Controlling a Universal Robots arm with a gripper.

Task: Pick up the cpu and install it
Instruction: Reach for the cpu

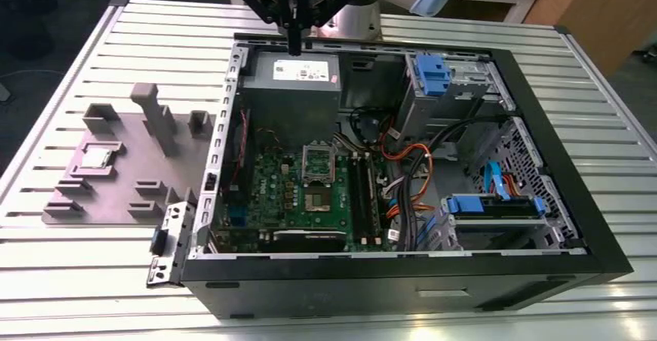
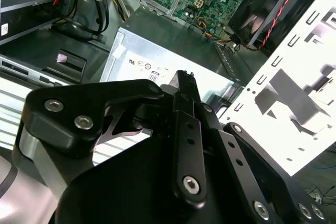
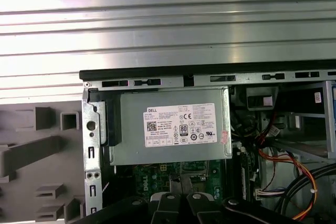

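Cpu (image 1: 98, 158) lies on the grey tray (image 1: 113, 195) beside the computer case (image 1: 411, 272). It looks small, light and easy to hurt, so hold its edges. The gripper (image 1: 295, 45) hangs above the power supply (image 1: 292, 98), jaws pressed together, holding nothing.

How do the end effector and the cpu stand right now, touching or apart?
Apart. In the exterior view the end effector hangs above the grey box inside the case; the cpu lies on the grey fixture beside the case.

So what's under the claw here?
The grey power supply box, white label up, inside the computer case, lies below the claw. Whatever is beneath that box is covered.
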